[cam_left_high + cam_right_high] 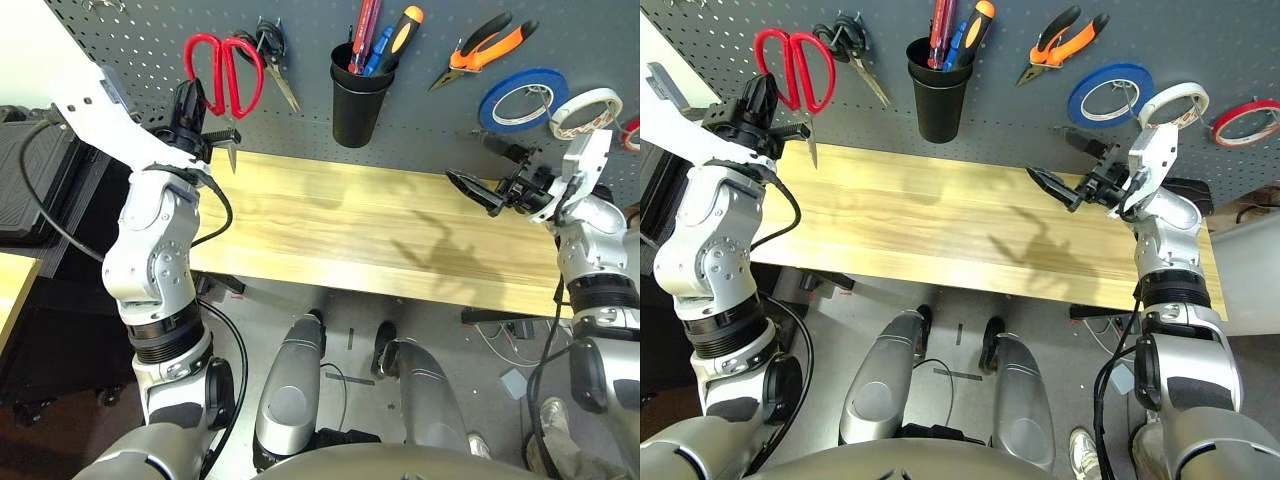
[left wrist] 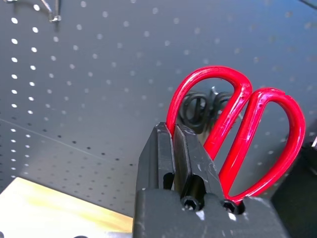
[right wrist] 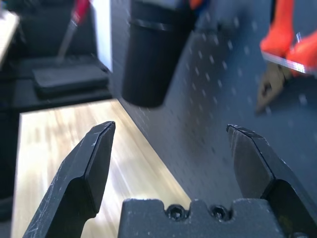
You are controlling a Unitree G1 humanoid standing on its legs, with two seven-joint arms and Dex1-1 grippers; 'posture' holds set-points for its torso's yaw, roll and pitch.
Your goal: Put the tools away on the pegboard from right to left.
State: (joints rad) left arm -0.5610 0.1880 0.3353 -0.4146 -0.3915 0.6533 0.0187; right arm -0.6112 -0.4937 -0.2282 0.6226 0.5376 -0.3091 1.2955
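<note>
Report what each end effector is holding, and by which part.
The left end effector is shut on the red-handled scissors, gripping one handle loop against the pegboard. The right end effector is open and holds nothing.

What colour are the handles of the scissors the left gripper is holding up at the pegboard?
Red. The scissors show best in the left wrist view, gripped by the left gripper.

Red-handled scissors (image 1: 224, 72), screwdriver (image 1: 364, 33), pliers (image 1: 485, 47), red tape ring (image 1: 1245, 122), on pegboard (image 1: 430, 110)

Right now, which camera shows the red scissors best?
The left wrist view: the red-handled scissors fill it, a handle loop pinched in the left claw. Both eye views show them whole but smaller, blades hanging down against the pegboard.
</note>
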